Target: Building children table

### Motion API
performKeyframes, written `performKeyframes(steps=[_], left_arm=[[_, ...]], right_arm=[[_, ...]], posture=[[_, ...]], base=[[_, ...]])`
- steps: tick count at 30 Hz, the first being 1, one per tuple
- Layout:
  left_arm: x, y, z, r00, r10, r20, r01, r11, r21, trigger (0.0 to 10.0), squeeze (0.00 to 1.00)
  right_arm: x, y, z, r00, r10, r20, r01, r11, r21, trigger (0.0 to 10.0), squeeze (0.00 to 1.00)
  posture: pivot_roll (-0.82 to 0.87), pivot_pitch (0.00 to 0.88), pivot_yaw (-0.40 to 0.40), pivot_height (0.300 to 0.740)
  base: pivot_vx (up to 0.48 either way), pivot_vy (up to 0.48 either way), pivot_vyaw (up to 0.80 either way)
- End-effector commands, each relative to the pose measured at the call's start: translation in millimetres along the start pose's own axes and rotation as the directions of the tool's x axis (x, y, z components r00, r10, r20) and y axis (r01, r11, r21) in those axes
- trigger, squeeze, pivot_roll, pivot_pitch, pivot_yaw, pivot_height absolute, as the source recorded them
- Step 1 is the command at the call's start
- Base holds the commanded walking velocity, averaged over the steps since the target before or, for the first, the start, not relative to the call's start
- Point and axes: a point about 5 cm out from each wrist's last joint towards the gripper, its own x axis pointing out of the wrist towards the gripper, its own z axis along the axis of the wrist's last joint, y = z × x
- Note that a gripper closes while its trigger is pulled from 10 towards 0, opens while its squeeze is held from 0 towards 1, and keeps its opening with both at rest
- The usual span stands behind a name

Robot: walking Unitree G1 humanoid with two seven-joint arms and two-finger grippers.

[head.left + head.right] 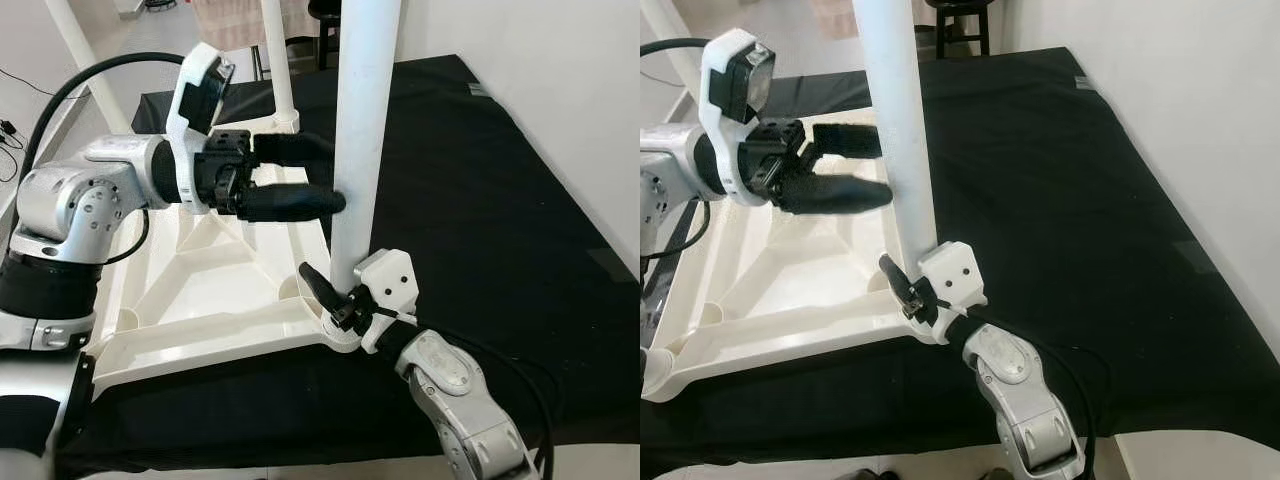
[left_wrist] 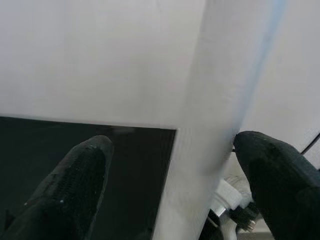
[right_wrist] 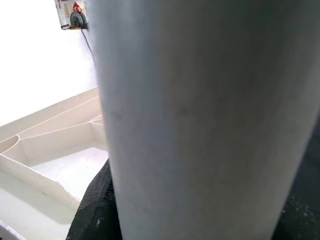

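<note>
Two grippers on upright white leg [image 1: 360, 130], left gripper [image 1: 325, 175] fingers apart beside it, right gripper [image 1: 335, 292] clamped at base.

An upturned white plastic children's tabletop [image 1: 200, 300] lies on a black cloth-covered surface [image 1: 480, 230], a round white table leg [image 1: 362, 130] standing upright at its near right corner. The left gripper [image 1: 325, 175] is beside the leg, the right gripper [image 1: 335, 295] at its base.
</note>
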Motion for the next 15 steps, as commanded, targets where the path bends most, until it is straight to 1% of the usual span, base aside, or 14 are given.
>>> performKeyframes(steps=[1, 2, 3, 4, 5, 8, 9, 15], left_arm=[[2.4, 1.7, -5, 0.999, 0.034, -0.009, -0.033, 0.999, 0.014, 10.0, 0.0], [8.7, 4.2, -8, 0.998, 0.057, 0.003, -0.057, 0.998, 0.017, 10.0, 0.0], [8.7, 4.2, -8, 0.998, 0.057, 0.003, -0.057, 0.998, 0.017, 10.0, 0.0], [14.6, 6.4, -10, 0.997, 0.076, 0.019, -0.077, 0.997, 0.018, 10.0, 0.0], [14.6, 6.4, -10, 0.997, 0.076, 0.019, -0.077, 0.997, 0.018, 10.0, 0.0], [32.4, 10.5, -11, 0.991, 0.105, 0.085, -0.105, 0.994, 0.001, 10.0, 0.0], [35.8, 10.5, -12, 0.991, 0.101, 0.086, -0.102, 0.995, -0.002, 10.0, 0.0], [42.3, 10.0, -15, 0.992, 0.093, 0.082, -0.092, 0.996, -0.015, 10.0, 0.0]], right_arm=[[-10.1, 1.1, -59, 0.957, 0.003, -0.292, 0.015, 0.998, 0.06, 10.0, 0.0], [-9.7, 2.3, -59, 0.956, 0.011, -0.293, 0.003, 0.999, 0.048, 10.0, 0.0], [-9.7, 2.3, -59, 0.956, 0.011, -0.293, 0.003, 0.999, 0.048, 10.0, 0.0], [-9.4, 3.2, -59, 0.955, 0.017, -0.295, -0.006, 0.999, 0.039, 10.0, 0.0], [-9.4, 3.2, -59, 0.955, 0.017, -0.295, -0.006, 0.999, 0.039, 10.0, 0.0], [-8.8, 3.8, -59, 0.955, 0.022, -0.296, -0.014, 1.0, 0.027, 10.0, 0.0], [-8.7, 3.8, -59, 0.954, 0.023, -0.297, -0.017, 1.0, 0.025, 10.0, 0.0], [-8.3, 5.2, -60, 0.953, 0.033, -0.302, -0.029, 0.999, 0.019, 10.0, 0.0]], posture=[[0.04, 0.14, 0.055, 0.74], [0.04, 0.138, 0.057, 0.74], [0.04, 0.138, 0.057, 0.74], [0.04, 0.137, 0.057, 0.74], [0.04, 0.137, 0.057, 0.74], [0.03, 0.136, 0.06, 0.74], [0.03, 0.136, 0.06, 0.74], [0.03, 0.135, 0.062, 0.74]], base=[[0.0, 0.0, 0.0], [0.0, 0.0, 0.0], [0.0, 0.0, 0.0], [0.0, 0.0, 0.0], [0.0, 0.0, 0.0], [0.0, 0.0, 0.0], [0.0, 0.0, 0.0], [0.0, 0.0, 0.0]])
